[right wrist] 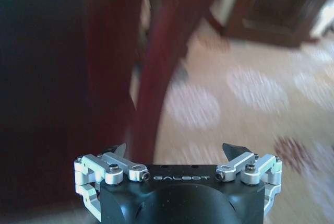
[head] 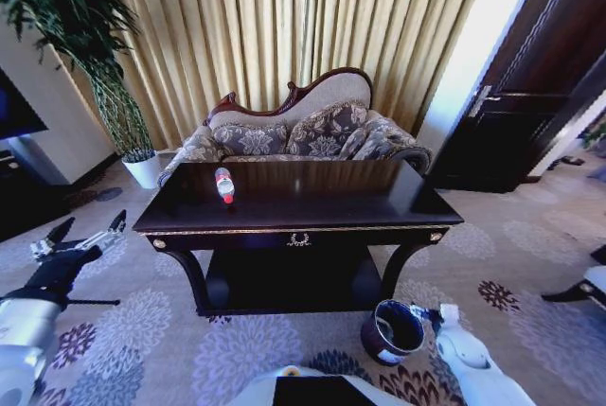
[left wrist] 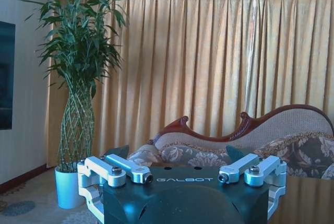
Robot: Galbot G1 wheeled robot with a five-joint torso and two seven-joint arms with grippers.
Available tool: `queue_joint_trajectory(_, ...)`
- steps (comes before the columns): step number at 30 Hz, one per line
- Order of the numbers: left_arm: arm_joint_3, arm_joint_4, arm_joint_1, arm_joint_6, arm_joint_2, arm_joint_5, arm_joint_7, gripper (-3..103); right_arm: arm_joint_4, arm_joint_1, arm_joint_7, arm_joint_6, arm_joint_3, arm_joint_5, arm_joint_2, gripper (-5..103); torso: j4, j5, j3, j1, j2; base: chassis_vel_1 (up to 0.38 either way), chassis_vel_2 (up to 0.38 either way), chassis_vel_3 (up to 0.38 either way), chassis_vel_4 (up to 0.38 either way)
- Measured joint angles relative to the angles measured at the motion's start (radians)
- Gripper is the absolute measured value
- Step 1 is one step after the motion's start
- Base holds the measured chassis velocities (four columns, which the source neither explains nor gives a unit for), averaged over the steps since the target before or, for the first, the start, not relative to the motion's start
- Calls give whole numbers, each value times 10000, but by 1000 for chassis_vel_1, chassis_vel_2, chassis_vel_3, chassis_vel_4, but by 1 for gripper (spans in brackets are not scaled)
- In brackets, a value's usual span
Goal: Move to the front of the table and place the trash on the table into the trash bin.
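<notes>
The dark glossy table (head: 379,215) with gold edging stands straight ahead in the head view. On its left part lies the trash, a clear plastic bottle (head: 224,185) with a red cap and label. The small dark trash bin (head: 391,332) sits on the carpet below the table's front right corner. My left gripper (head: 88,228) hangs open and empty left of the table, above the height of its top; the left wrist view has this gripper (left wrist: 177,153) facing the sofa. My right gripper (right wrist: 177,151) is open and empty near a table leg (right wrist: 156,78), low beside the bin.
A patterned sofa (head: 303,132) stands close behind the table. A tall plant in a white pot (head: 142,167) is at the back left, and a dark cabinet (head: 24,188) stands at the left. A dark door (head: 530,94) is on the right. Flowered carpet surrounds the table.
</notes>
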Motion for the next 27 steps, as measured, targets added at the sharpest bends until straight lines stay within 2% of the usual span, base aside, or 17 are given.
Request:
queue_joint_trajectory(1,0,0,0,0,0,0,0,100,0,0,0,0,0,0,0,100,0,0,0,0,0,0,0,0,0)
queue_joint_trajectory(4,77,0,8,-158,-21,27,-1,100,2226,-341,183,191,395,713,-356,100,-3,-3,0,0,0,0,0,0,0)
queue_joint_trajectory(5,77,0,8,-158,-21,27,-1,100,2226,-341,183,191,395,713,-356,100,-3,-3,0,0,0,0,0,0,0)
queue_joint_trajectory(8,110,0,7,-210,-72,44,-5,100,4048,-566,284,242,621,1346,-619,100,-1,-2,0,0,0,0,0,0,0)
queue_joint_trajectory(14,148,1,-49,-244,-97,25,-93,100,5942,-868,292,333,592,1813,-930,100,-3,-1,0,0,0,0,0,0,0)
queue_joint_trajectory(17,144,0,-78,-207,-98,17,-102,100,7374,-940,272,364,498,2381,-997,100,-2,0,0,0,0,0,0,0,0)
queue_joint_trajectory(27,140,0,-155,17,-78,2,-106,100,8281,-929,-51,361,380,2182,-1008,100,-2,1,0,0,0,0,0,0,0)
